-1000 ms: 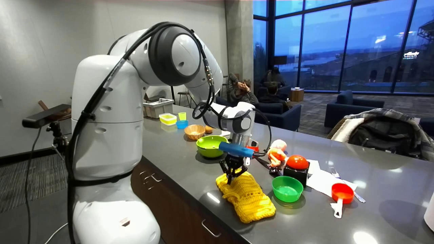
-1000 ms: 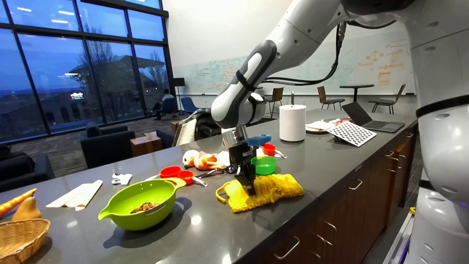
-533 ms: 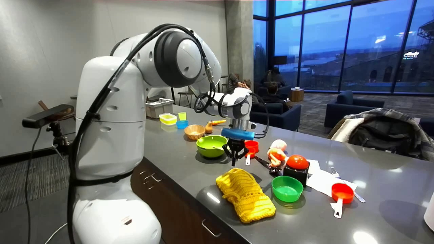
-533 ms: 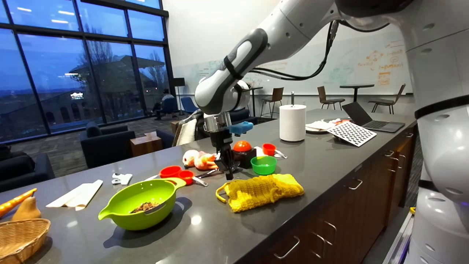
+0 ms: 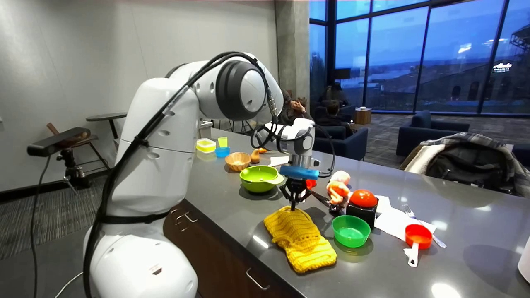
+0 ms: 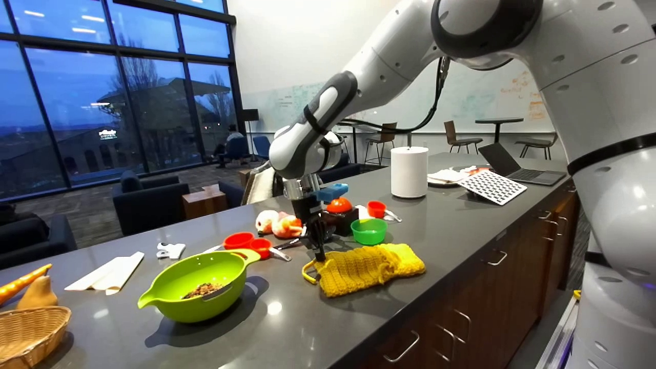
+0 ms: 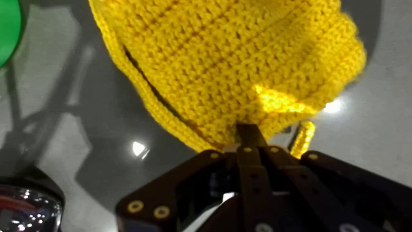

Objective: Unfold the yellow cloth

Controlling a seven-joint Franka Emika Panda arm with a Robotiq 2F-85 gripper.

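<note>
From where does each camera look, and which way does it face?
In an exterior view: beside the white jointed arm, facing across the glossy grey counter, tall glass windows at right; arm and black two-finger pincer show.
In an exterior view: above counter height, facing a wide white board; arm at right, cut by frame, and pincer show.
Wrist view: above the pincer, facing down at the yellow knitted cloth; pincer at bottom.
Both exterior views share arm, pincer, counter, windows and cloth.

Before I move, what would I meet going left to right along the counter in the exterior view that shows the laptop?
Wicker basket, folded napkin, lime-green bowl, pink-and-orange object, yellow cloth, laptop. The gripper overlaps the cloth's left end there, so I left it out.
</note>
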